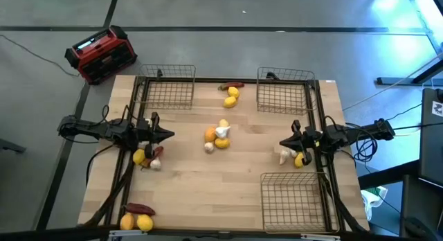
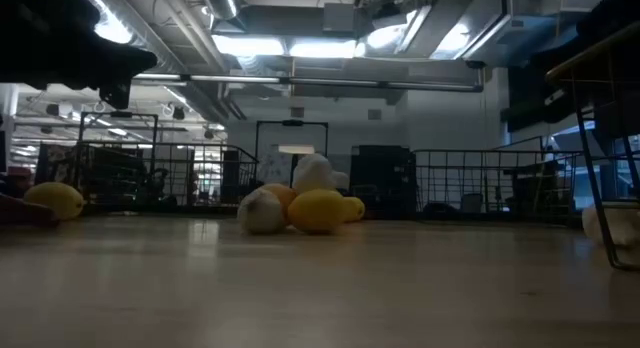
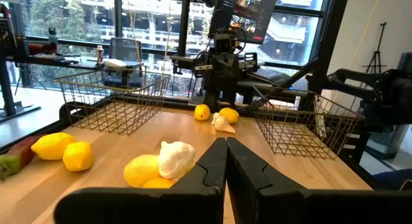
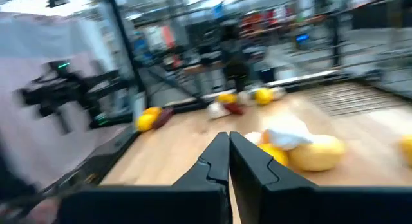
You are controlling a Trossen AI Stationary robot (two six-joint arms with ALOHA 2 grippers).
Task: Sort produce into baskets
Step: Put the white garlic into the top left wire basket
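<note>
1. High view: left gripper [image 1: 166,136] and right gripper [image 1: 284,142] face each other across the table [image 1: 228,192], fingers pressed together, holding nothing. Centre pile of produce [image 1: 217,136] lies between them, slightly nearer the left. 3 baskets [image 1: 168,88] empty.
2. Low view: pile [image 2: 300,206] sits mid-table; baskets stand behind it.
3. Left wrist view: fingers [image 3: 215,165] closed; pile [image 3: 161,166] just ahead, slightly off-line.
4. Right wrist view: fingers [image 4: 219,163] closed; yellow fruit and whitish bulb [image 4: 302,147] ahead, off to one side. Nothing blocks either approach.
</note>
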